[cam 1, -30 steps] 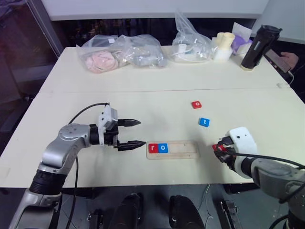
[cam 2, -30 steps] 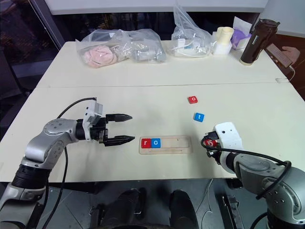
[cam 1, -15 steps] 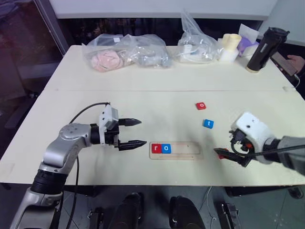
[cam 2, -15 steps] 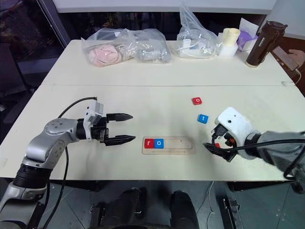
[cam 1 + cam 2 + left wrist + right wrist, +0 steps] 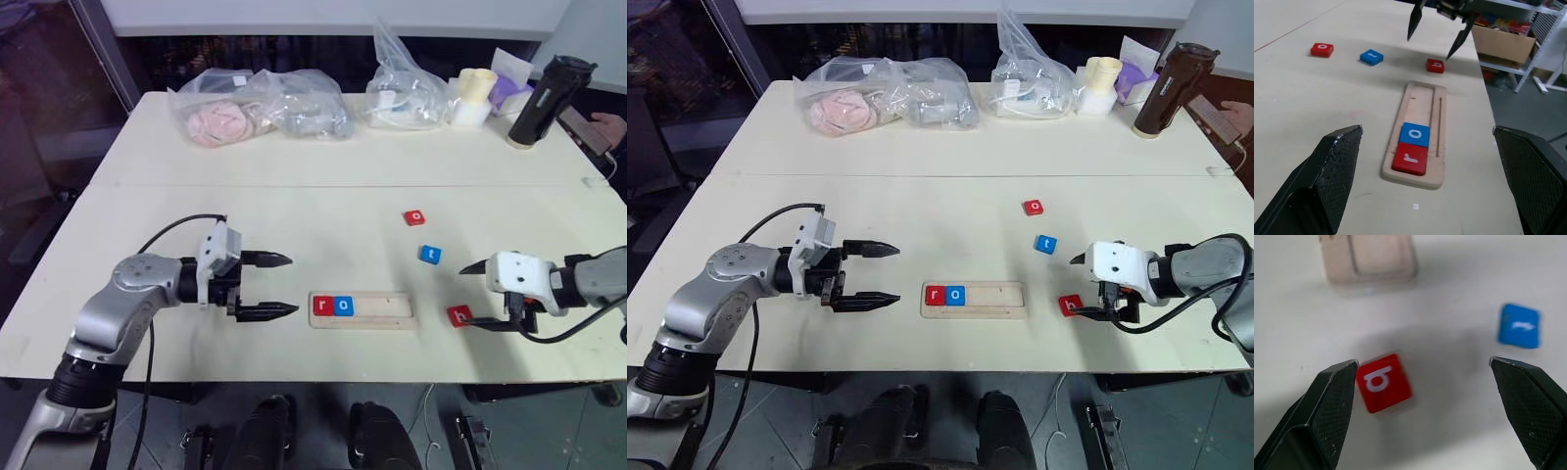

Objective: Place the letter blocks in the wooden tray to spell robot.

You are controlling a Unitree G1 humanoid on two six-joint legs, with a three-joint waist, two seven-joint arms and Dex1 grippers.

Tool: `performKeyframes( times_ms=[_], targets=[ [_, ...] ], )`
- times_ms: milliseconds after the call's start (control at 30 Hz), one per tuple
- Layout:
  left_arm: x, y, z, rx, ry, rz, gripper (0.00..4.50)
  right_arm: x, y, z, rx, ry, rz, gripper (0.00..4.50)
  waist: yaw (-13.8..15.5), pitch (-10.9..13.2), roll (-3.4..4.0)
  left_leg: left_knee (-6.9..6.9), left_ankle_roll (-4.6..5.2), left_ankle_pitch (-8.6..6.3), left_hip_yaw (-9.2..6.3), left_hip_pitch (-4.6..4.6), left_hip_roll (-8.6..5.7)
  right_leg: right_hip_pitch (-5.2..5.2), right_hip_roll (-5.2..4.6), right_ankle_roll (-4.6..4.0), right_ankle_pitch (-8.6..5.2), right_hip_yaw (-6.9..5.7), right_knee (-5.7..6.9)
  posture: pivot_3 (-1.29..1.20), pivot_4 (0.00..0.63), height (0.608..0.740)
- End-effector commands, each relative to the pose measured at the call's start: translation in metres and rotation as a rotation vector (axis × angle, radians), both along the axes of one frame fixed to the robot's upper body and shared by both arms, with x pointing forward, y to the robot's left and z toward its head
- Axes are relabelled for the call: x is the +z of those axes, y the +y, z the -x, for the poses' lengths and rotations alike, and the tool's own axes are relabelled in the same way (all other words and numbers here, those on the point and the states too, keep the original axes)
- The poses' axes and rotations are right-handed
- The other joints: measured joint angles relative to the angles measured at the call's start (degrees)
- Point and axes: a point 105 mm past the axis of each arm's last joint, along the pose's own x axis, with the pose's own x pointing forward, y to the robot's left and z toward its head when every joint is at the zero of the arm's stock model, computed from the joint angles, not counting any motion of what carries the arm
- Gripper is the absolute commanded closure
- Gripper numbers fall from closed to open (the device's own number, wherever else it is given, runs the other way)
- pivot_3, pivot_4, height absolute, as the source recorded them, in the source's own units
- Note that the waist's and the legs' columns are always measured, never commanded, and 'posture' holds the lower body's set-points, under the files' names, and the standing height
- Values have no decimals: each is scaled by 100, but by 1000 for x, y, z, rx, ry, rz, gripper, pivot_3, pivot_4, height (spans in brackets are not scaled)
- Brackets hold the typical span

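The wooden tray [image 5: 377,311] lies near the table's front edge. A red r block [image 5: 321,305] and a blue o block [image 5: 343,305] sit side by side at its left end. A red b block [image 5: 458,316] lies flat on the table just right of the tray. My right gripper [image 5: 465,296] stands open over it, and in the right wrist view the b [image 5: 1383,382] sits close to one finger [image 5: 1332,401]. A blue t block [image 5: 429,255] and a red o block [image 5: 415,217] lie farther back. My left gripper [image 5: 292,285] is open and empty, left of the tray, pointing at it.
Clear plastic bags [image 5: 255,103] and another bag [image 5: 407,83] lie along the back of the table. Cream cups [image 5: 468,95] and a black bottle [image 5: 547,86] stand at the back right. A person's hand [image 5: 607,125] shows at the far right edge.
My right gripper has rolled over, swung right and opened. The red b block it held now lies on the table beside the tray. The left arm has hardly moved.
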Motion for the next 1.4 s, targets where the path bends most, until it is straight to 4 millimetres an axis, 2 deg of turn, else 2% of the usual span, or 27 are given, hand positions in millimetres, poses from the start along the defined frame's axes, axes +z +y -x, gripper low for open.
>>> performKeyframes(
  times_ms=[33,367,533,633,767,800,900,1000,1167,1300,1400],
  targets=[
    [9,0,4,-2,-35,8,0,-1,-1,2,20,34,-4,67,0,0,0,1,0,-1,0,0,0,0,0,0,0,1,0,0,150,738],
    [9,1,3,25,-38,9,0,-20,-5,5,-11,113,-30,67,-4,-1,2,11,-1,-1,0,0,1,-4,2,-1,1,5,19,0,150,738],
    [7,0,5,30,-38,4,0,-25,-2,-1,-32,117,-62,67,-10,-1,2,15,-1,-1,0,0,0,-4,3,-1,2,6,20,0,150,738],
    [8,1,3,39,-40,5,0,-27,0,-2,-31,120,-63,909,-6,-1,2,21,-1,-1,0,2,1,-3,4,-2,2,6,28,0,150,738],
    [8,1,3,44,-41,4,0,-27,1,-4,-36,125,-76,3005,-6,-1,1,27,-1,-1,0,4,0,-3,3,-3,2,8,40,0,150,738],
    [8,1,3,45,-41,5,0,-26,1,-5,-34,116,-78,3390,-7,-1,1,28,-1,-1,0,6,0,-3,3,-3,2,9,43,0,150,738],
    [8,1,3,47,-41,6,0,-20,6,-9,-37,82,-99,3375,-11,-1,1,27,-2,-1,1,11,0,-2,3,-3,1,11,47,0,150,738],
    [8,1,3,47,-38,6,0,-1,26,-17,6,11,-127,3375,-23,-1,1,27,-2,-1,4,15,1,-4,3,-3,1,16,55,0,150,738],
    [7,0,4,38,-33,7,0,21,75,-19,101,-56,-197,3375,-6,0,2,26,-3,0,4,14,2,-15,4,-3,0,19,71,0,150,738],
    [6,-2,7,8,-30,3,0,21,112,-11,148,-27,-263,3375,18,-1,0,27,-3,0,2,12,-2,-12,1,-3,0,19,66,0,150,738],
    [5,-4,10,-9,-31,-5,0,8,122,-8,171,-5,-237,3375,7,-1,0,27,-4,-1,3,10,-5,-11,-1,-3,0,19,61,0,150,738]
  ],
)
